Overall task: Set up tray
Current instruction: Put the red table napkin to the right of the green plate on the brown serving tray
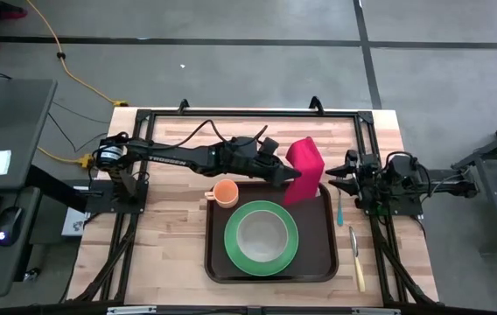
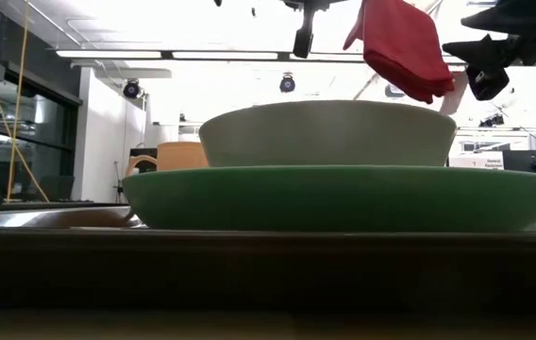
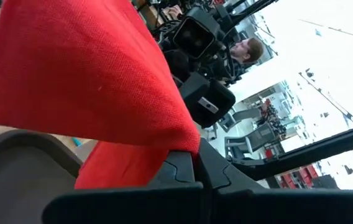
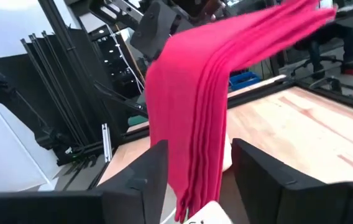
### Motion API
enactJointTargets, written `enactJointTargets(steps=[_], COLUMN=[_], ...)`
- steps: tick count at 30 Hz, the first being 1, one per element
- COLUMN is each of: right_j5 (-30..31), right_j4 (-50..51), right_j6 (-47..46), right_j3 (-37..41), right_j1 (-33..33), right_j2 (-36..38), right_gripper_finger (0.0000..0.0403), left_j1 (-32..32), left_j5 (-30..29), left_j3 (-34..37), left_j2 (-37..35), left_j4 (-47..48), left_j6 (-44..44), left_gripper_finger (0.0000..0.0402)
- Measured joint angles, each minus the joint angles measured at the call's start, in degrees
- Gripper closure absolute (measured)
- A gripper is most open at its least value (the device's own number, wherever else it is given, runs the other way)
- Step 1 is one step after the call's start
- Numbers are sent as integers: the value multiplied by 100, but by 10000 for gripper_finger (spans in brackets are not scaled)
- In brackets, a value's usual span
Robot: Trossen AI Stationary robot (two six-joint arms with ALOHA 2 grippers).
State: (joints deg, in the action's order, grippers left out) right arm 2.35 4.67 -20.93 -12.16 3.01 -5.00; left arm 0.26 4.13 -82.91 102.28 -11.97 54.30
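Left fingers point(image 1: 290, 178) clamped on red napkin point(image 1: 304, 169) above tray point(image 1: 215, 262); right fingers point(image 1: 336, 179) apart.

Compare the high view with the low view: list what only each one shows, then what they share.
Only the high view: the brown tray on the wooden table, an orange cup in the tray's corner, two utensils right of the tray, and both arms whole. Only the low view: the room's ceiling lights behind. Both: the green plate holding a pale bowl, and the red cloth hanging above.
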Motion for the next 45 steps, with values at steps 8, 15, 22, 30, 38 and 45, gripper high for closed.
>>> enactJointTargets(steps=[8, 15, 22, 30, 38, 45], right_j5=[-46, -84, -211, -409, -577, -584], right_j4=[-306, -542, -881, -1084, -1264, -1264], right_j6=[-39, 38, 38, 30, -26, -74], right_j3=[0, 0, 0, 0, 0, 0], right_j1=[0, 0, 0, 0, -2, -2], right_j2=[-338, -565, -780, -968, -1005, -1012], right_gripper_finger=[227, 225, 224, 224, 224, 224], left_j1=[-110, -236, -305, -305, -292, -292], left_j5=[-65, -219, -348, -366, -368, -376], left_j3=[0, 2, 2, 4, 7, 7], left_j2=[0, 0, 0, 0, -2, -4], left_j4=[-44, -143, -141, -103, 101, 101], left_j6=[0, 22, 63, 66, 66, 151], left_gripper_finger=[389, 389, 389, 389, 389, 390])
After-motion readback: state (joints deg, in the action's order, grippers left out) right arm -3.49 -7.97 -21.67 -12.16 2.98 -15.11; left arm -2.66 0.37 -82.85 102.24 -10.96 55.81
